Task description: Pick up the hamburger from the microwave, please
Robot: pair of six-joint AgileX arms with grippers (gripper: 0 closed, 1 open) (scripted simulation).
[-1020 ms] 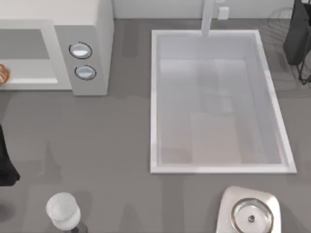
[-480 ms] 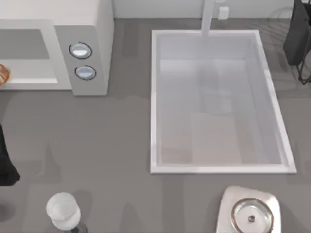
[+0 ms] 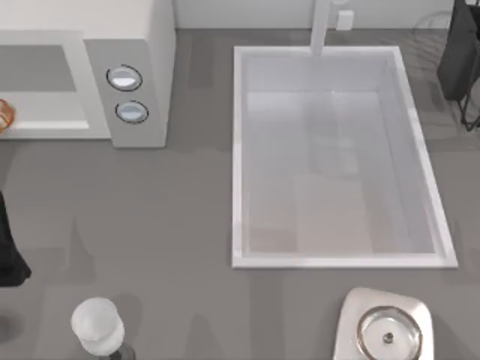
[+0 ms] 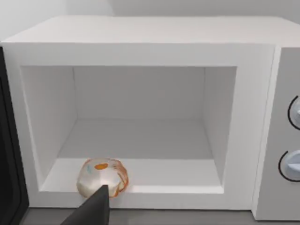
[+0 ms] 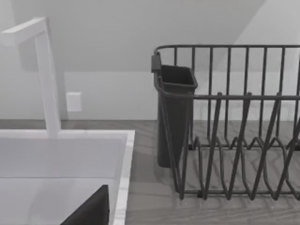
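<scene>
While top view catches just sliver of hamburger at far left edge, on microwave floor, left wrist view shows whole bun at front left of open cavity, 2 knobs on panel. Left fingers: 1 dark tip low in frame, overlapping hamburger; open or closed, cannot tell. Right wrist view: sink, dish rack.

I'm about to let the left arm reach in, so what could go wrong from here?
The small round orange-brown hamburger sits at the front lip of the large white microwave, so a push might roll it deeper or off the edge. The opening's left wall stands close beside it, so the left gripper could clip the frame.
</scene>
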